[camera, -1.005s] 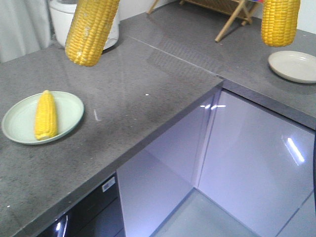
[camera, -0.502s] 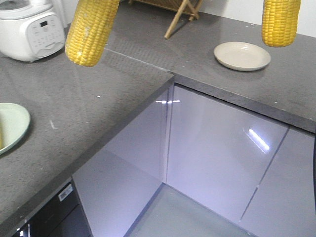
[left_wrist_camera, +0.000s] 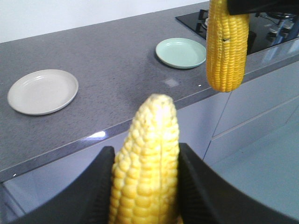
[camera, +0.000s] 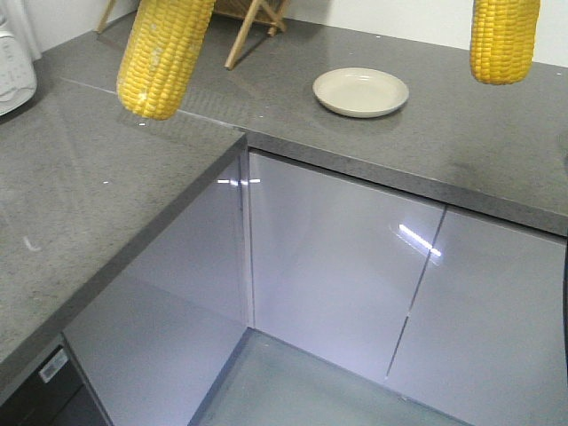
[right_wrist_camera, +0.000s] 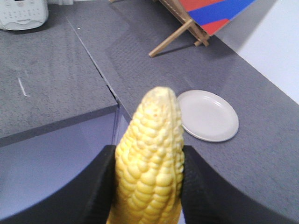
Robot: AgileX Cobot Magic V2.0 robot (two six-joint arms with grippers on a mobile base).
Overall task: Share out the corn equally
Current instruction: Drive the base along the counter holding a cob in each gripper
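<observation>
- My left hand (left_wrist_camera: 145, 156) was clamped on a bright-yellow husked corn cob (left_wrist_camera: 149, 126) with neat kernel rows. Its black fingers (left_wrist_camera: 96, 191) pressed the cob from both sides, and the tapered tip stuck out beyond them.
- My right hand (right_wrist_camera: 148, 154) was closed the same way on a second yellow corn cob (right_wrist_camera: 152, 130). Its black fingers (right_wrist_camera: 208, 186) touched the cob on either flank, and the tip pointed away from the wrist.
- In the front view both cobs hung in the air, tip down, at the top of the frame and well apart. The first cob (camera: 164, 58) was tilted above the corner of the speckled grey desk (camera: 106, 195), and the second cob (camera: 504, 40) was nearly upright above the far run of it. Neither touched the desk or a plate.
- A round cream plate (camera: 360, 91) lay on the far run of the desk, between the two cobs as the front view showed them.
- The left wrist view also showed a round pale-green plate (left_wrist_camera: 181, 52) on the same desk, apart from the cream one and near a black glass hob (left_wrist_camera: 268, 21).
- Glossy pale-lilac cabinet doors (camera: 337, 257) closed the corner under the desk edge.
- A white kitchen appliance (right_wrist_camera: 23, 14) stood at the far left of the desk, and a wooden folding stand with a red and blue panel (right_wrist_camera: 198, 16) stood at the back.
</observation>
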